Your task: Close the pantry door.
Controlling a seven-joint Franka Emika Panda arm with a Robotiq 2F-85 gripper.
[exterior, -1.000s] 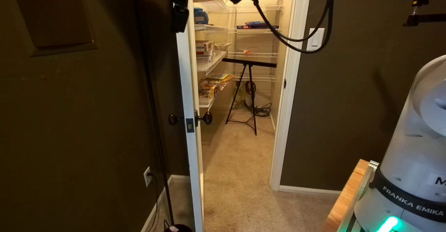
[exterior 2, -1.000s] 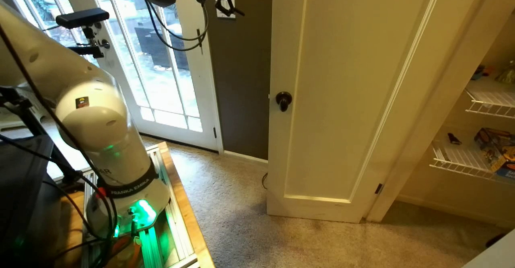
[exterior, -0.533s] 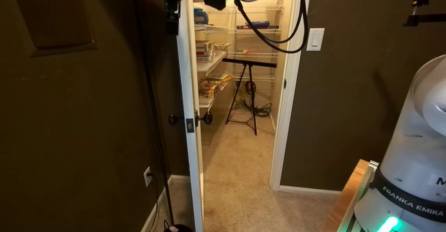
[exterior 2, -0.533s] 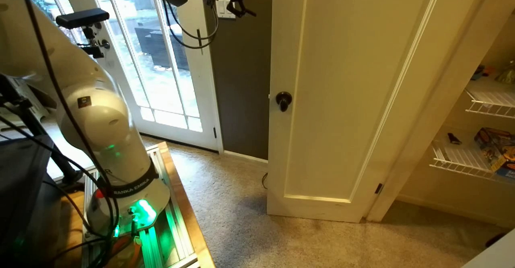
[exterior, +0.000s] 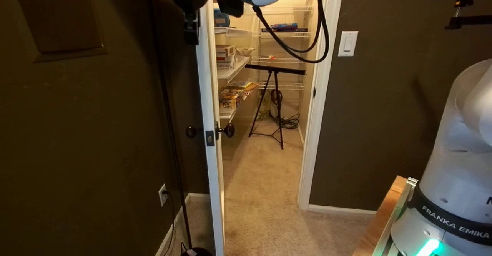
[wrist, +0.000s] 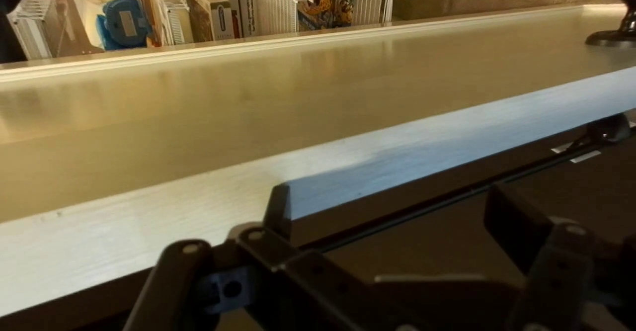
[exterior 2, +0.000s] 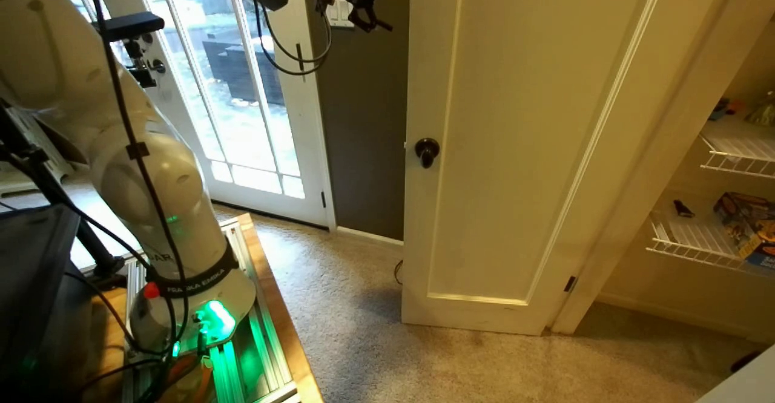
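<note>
High beside the free edge of the door (exterior 2: 514,167), above its knob (exterior 2: 427,152), I have the gripper (exterior 2: 395,2) with fingers spread apart; whether one touches it, I can't tell. The door stands open, well apart from the opposite frame (exterior: 314,133), shelves (exterior: 234,72) showing between in an exterior view.

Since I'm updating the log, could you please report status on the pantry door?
Gripper open, empty. Pantry door open; gripper contact unclear. Arm on closing side, possibly in the way.
</note>
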